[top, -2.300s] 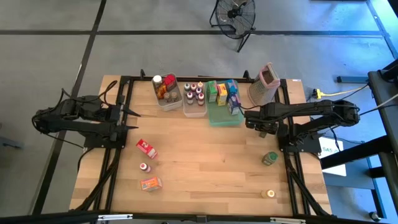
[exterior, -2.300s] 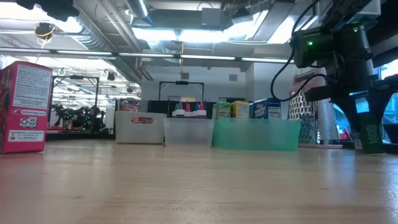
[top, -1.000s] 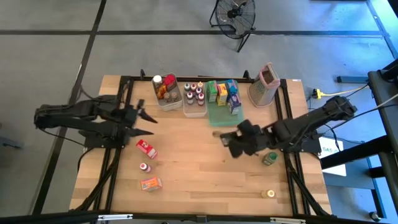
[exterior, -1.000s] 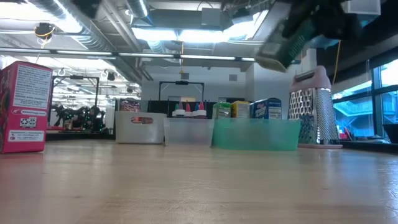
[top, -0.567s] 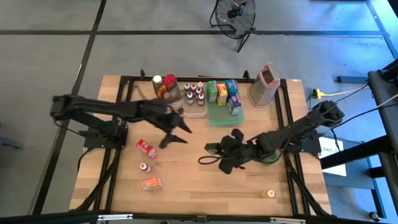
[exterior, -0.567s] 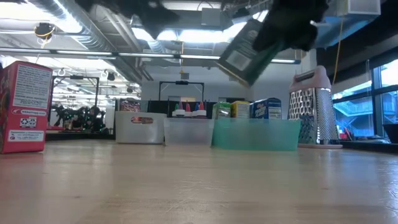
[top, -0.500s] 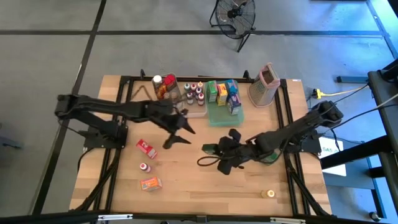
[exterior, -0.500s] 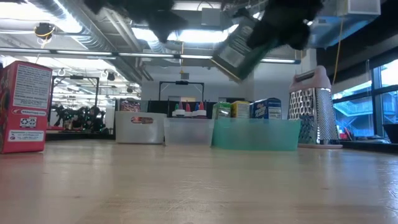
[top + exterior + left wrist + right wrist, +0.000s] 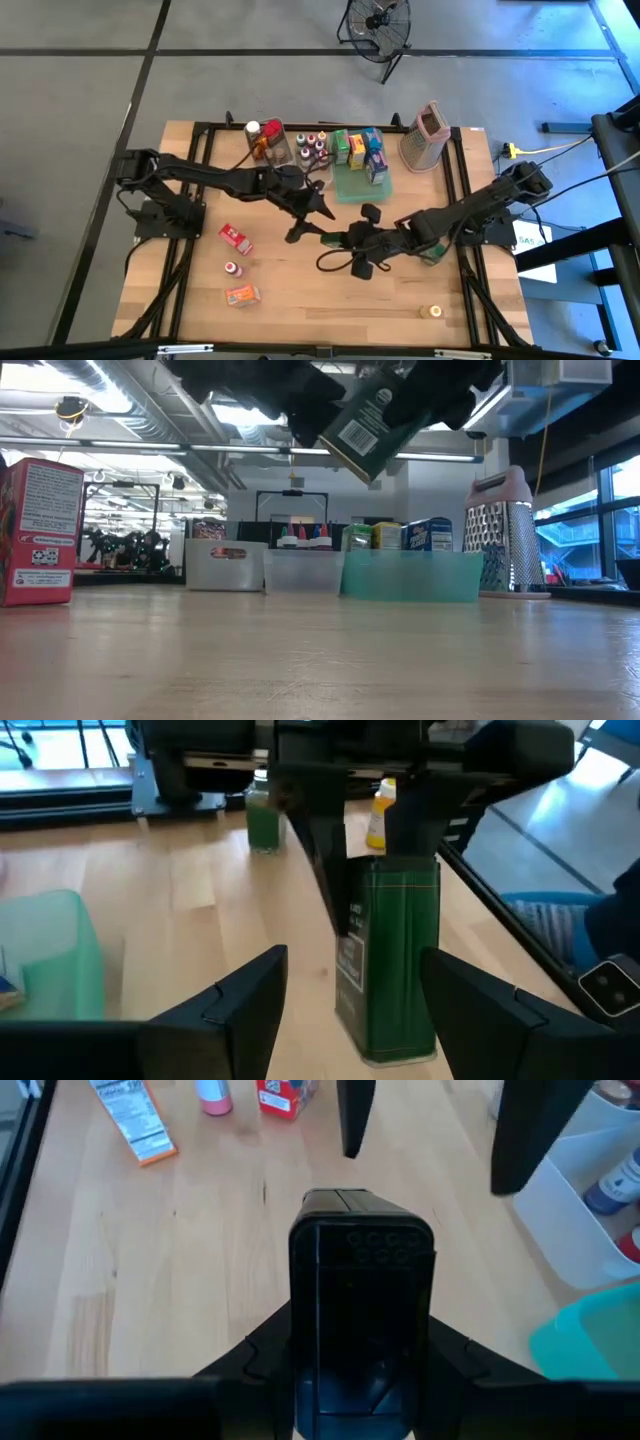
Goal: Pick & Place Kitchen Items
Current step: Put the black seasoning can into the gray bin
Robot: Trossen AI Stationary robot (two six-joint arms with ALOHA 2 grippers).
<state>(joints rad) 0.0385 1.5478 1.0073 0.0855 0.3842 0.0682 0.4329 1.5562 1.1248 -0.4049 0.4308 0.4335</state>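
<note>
We're holding the green box [image 9: 392, 955] aloft in the right tool [image 9: 345, 240]; left tool [image 9: 308, 222], wide, should be straddling it squarely before closing.

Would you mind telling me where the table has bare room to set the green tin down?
Bare wood lies between the pink-capped bottle and the small yellow-capped jar, along the near edge. The far edge is crowded by the clear bins, green tray and grater; mid-table, both grippers meet around the green tin.
</note>
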